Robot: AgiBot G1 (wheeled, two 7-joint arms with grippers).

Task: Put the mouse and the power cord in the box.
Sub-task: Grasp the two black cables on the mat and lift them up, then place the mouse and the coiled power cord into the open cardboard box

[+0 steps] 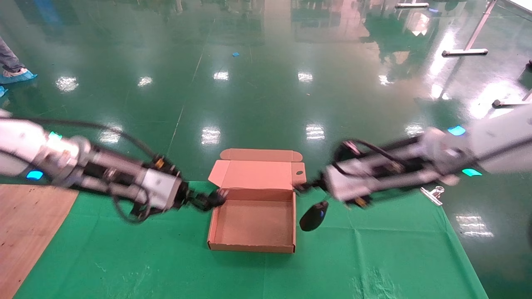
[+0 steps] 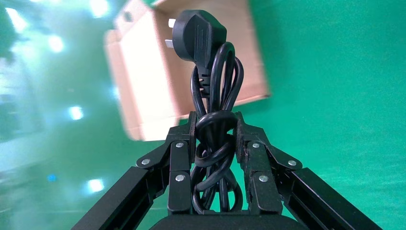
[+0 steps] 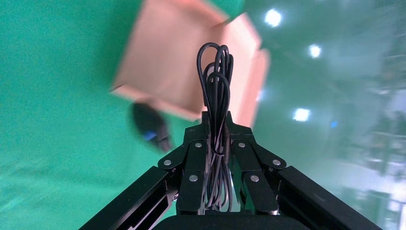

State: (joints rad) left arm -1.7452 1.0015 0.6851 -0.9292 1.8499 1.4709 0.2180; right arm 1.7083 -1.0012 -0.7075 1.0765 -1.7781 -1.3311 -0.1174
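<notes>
Head view: left gripper [image 1: 216, 198] clamps power cord [image 2: 213, 96]; right gripper [image 3: 216, 139] clamps mouse [image 1: 314, 216] cable; dangling mouse may snag box [image 1: 252, 248] wall.

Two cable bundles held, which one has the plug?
The power cord in the left gripper: thick, with a chunky plug. The right gripper holds a thin cable, only loops showing.

Both arms are silver-white with glowing cyan lights and black cables looped along them. Behind each black pincer, left [image 2: 215, 129] and right [image 3: 216, 125], linkage bars carry small silver screws.
</notes>
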